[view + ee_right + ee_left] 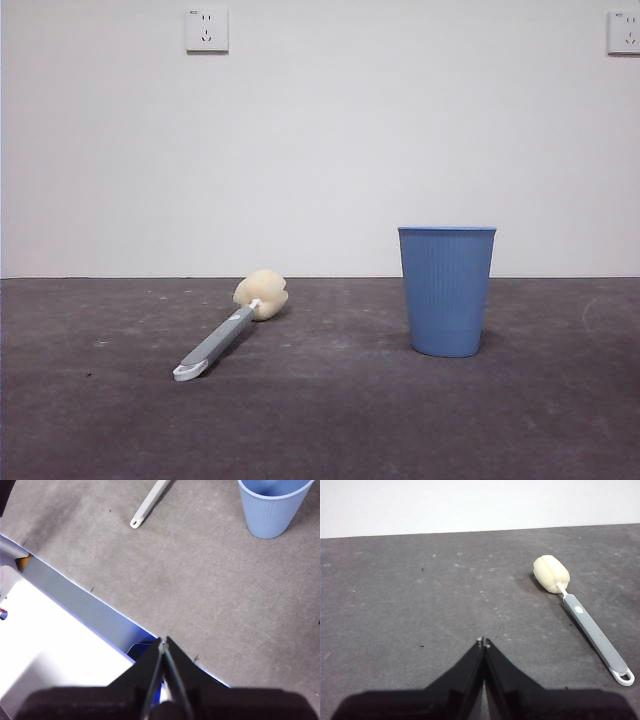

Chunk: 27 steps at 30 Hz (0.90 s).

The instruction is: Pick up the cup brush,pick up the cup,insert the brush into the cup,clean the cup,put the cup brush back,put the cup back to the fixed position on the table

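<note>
Lying flat beside the cup [446,290], the cup brush [580,611] may skid from both closed, empty grippers [483,641] [163,640].

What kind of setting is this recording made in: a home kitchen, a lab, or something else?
Probably a lab or test bench, not a kitchen: a bare dark grey table against a plain white wall with wall sockets, and only a cup brush and a blue cup set out.
</note>
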Tool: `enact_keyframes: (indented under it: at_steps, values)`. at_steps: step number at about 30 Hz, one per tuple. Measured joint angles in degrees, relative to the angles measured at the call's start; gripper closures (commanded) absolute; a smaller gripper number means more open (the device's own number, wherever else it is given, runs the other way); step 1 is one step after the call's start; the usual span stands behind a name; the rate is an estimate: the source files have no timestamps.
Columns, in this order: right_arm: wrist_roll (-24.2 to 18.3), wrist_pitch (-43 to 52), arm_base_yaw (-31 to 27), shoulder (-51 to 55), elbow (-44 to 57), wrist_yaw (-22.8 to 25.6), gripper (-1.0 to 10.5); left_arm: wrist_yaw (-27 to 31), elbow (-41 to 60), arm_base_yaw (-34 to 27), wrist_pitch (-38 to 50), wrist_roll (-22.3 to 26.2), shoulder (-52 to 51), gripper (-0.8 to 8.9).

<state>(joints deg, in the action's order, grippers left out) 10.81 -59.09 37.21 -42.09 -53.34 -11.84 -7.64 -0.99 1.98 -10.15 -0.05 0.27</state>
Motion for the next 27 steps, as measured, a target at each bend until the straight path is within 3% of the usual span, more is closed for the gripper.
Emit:
enact_keyframes:
  at_steps: [3,8,14,21,27]
  values:
    - [-0.1,0.1,0.0,0.0,0.0,0.2,9.5,0.0,0.0,0.0,0.0,0.0,0.0,8.16]
    - [-4.3,5.0,-3.4,1.5,0.0,5.7,9.5,0.0,0.0,0.0,0.0,0.0,0.0,8.17]
    - [-6.9,23.1,-15.8,7.1,3.4,2.7,9.5,0.0,0.0,0.0,0.0,0.0,0.0,8.17]
    - [-10.8,34.4,-31.6,14.9,13.8,-1.4,9.5,0.0,0.0,0.0,0.0,0.0,0.0,8.17]
    - [-11.5,45.5,-37.7,25.0,27.0,-1.5,9.5,0.0,0.0,0.0,0.0,0.0,0.0,8.17]
